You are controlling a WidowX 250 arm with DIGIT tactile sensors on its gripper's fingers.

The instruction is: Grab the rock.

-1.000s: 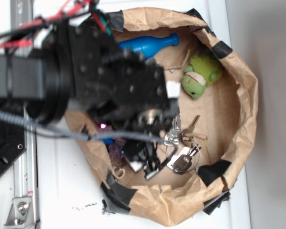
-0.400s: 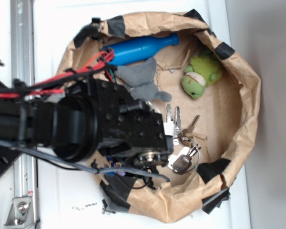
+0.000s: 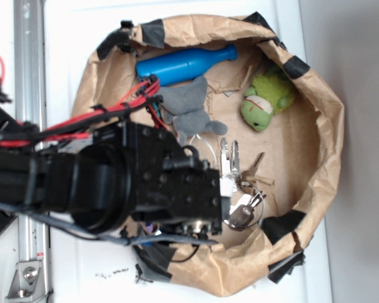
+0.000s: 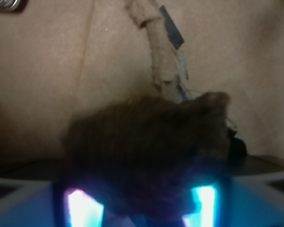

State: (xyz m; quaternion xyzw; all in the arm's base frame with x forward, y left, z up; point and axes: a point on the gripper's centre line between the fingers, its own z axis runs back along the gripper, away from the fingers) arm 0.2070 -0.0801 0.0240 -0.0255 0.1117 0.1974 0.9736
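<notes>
Here we see the black arm reaching from the left over the lower left part of the brown paper bowl that sits on the white worktop. The gripper is hidden under the arm in the exterior view. In the wrist view the rock, dark brown and blurred, sits right between the two blue-lit fingers, on the bowl floor by a paper seam. We cannot tell whether the fingers are clamped on it or just around it. Elsewhere in the bowl: a blue bottle at the far top, a grey plush just below it, a green plush to the right, and a bunch of keys just right of the arm's end.
</notes>
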